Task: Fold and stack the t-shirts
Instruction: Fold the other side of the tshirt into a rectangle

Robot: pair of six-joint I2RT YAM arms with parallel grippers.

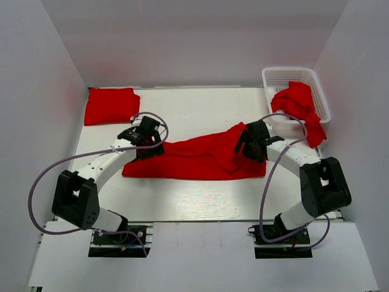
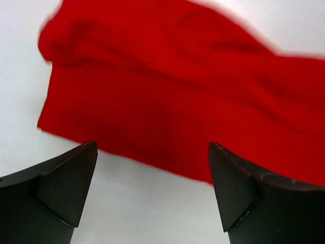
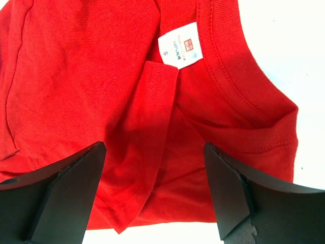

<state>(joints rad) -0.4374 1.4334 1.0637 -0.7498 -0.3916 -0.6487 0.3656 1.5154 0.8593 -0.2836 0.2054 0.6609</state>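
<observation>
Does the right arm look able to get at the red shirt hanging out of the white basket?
Probably yes. The shirt spills over the near rim of the basket, just beyond the right gripper, whose jaws are closing on the spread red shirt; nothing lies between gripper and basket.

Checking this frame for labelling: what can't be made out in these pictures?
Top view: how many crumpled red fabric t-shirts fill the white plastic lattice basket; the heap hides its own layers.
Left wrist view: the spread red t-shirt is blurred, cut off right.
Right wrist view: white neck label fine print too small.
</observation>
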